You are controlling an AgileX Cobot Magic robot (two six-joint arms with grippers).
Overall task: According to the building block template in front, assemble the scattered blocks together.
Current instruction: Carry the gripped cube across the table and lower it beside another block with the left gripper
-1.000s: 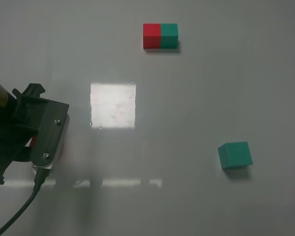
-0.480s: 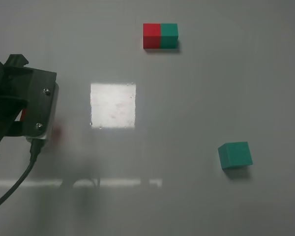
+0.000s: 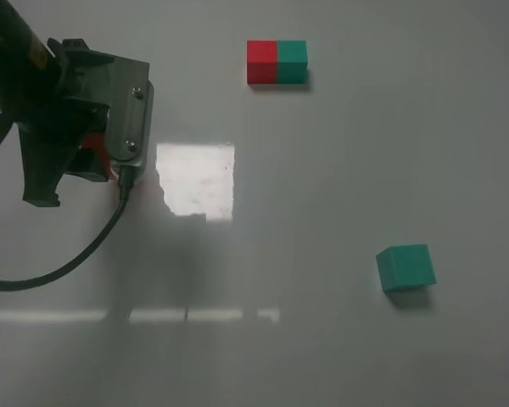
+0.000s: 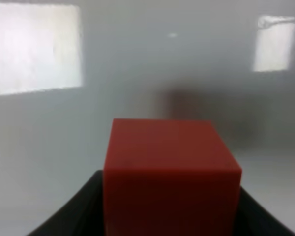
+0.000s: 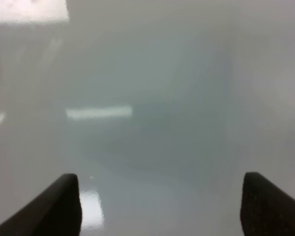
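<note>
Exterior high is showing us the left gripper (image 3: 86, 161) hanging over the left side of the pale table (image 3: 348, 170). It is clenched around the red cube (image 3: 100, 157), of which only a sliver is peeking out beneath the black wrist housing (the arm is hiding the rest). A black cable (image 3: 72, 259) is trailing from the housing toward the left edge. The building block template (image 3: 276, 62), red half on the left and teal-green half on the right, is lying near the top of the view, well apart from the gripper. The loose green cube (image 3: 405, 268) is sitting alone on the right, well apart from both. Left wrist is giving us the red cube filling the lower middle, gripped between two dark fingers (image 4: 71, 219), though we cannot tell whether it is touching the surface. Right wrist is showing us the right gripper (image 5: 162, 209) standing wide and released, its fingertips (image 5: 64, 206) framing only blurred table.
</note>
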